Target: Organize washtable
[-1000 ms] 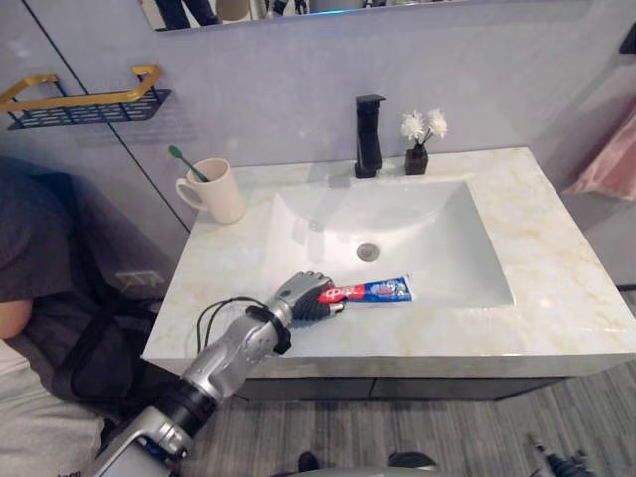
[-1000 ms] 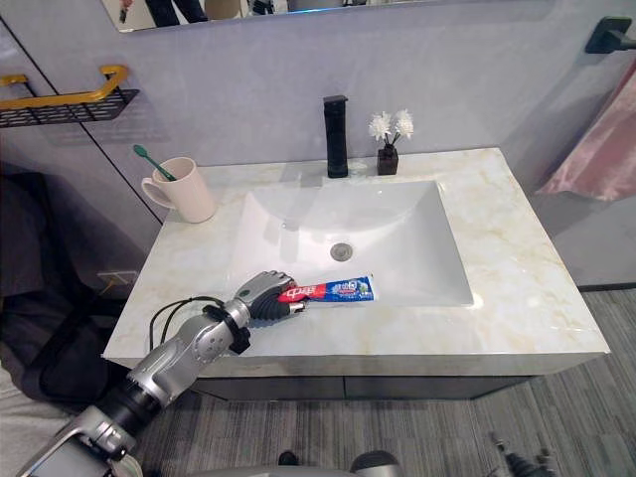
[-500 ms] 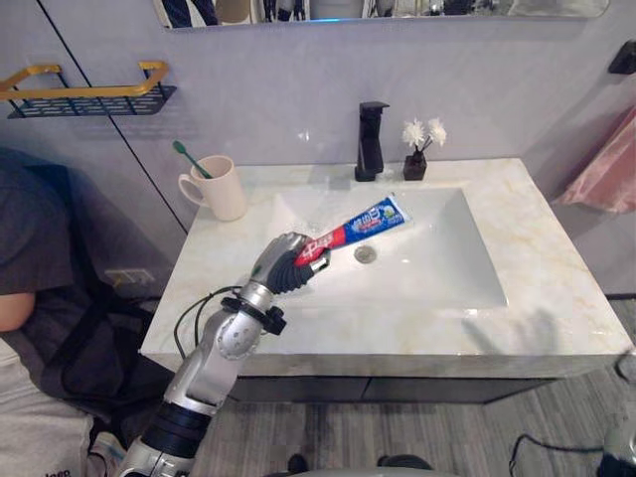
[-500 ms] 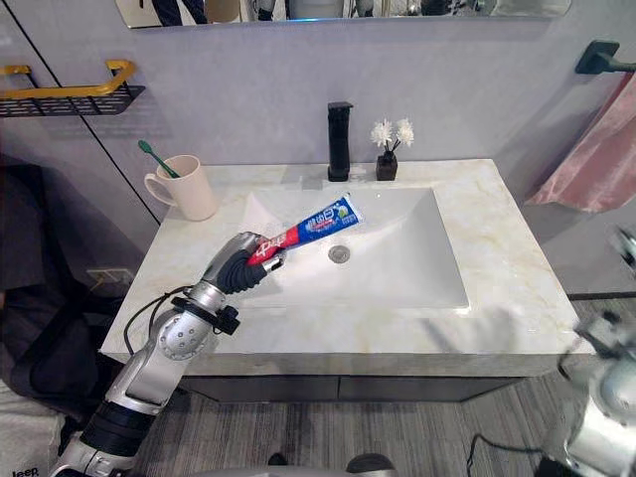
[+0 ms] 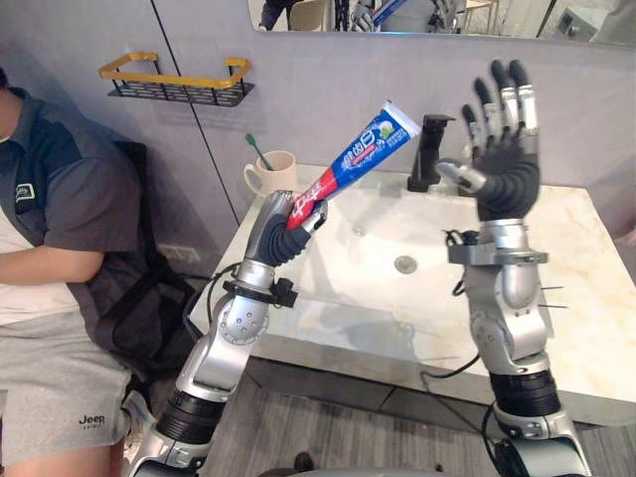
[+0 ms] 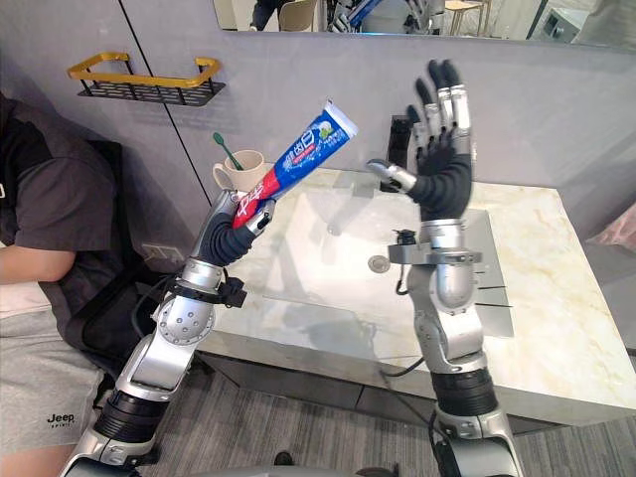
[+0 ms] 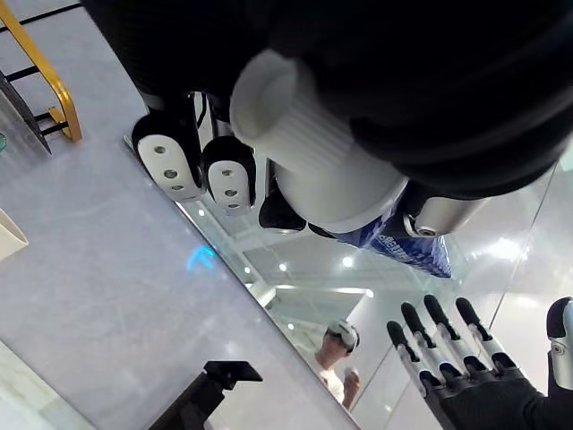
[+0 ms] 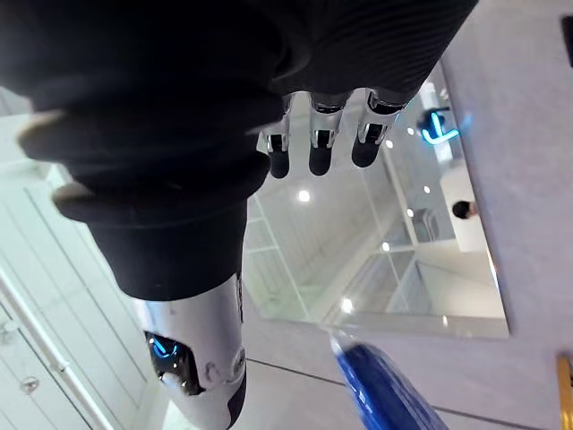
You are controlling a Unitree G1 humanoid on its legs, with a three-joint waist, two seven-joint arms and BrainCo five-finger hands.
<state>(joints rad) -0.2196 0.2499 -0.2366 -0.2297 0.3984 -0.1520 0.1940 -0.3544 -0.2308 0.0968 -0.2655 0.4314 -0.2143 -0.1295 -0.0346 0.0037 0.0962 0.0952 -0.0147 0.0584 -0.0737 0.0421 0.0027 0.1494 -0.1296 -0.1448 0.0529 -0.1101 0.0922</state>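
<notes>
- Left hand [image 5: 278, 227]: fingers curled tight round the red cap end of the toothpaste tube [image 5: 363, 154]. The tube was held high above the washtable [image 5: 596, 298], tilted, its blue tail pointing up toward the right hand [image 5: 507, 171].
- Right hand: raised upright, fingers straight and spread, thumb out, empty, apart from the tube.
- Mug [image 5: 278, 175] with green toothbrush [image 5: 256, 151]: back left of the counter.
- Black faucet [image 5: 429, 149]: behind the basin.
- Change: half a second earlier the tube was lower, over the basin; both hands had risen, and the camera had shifted.
</notes>
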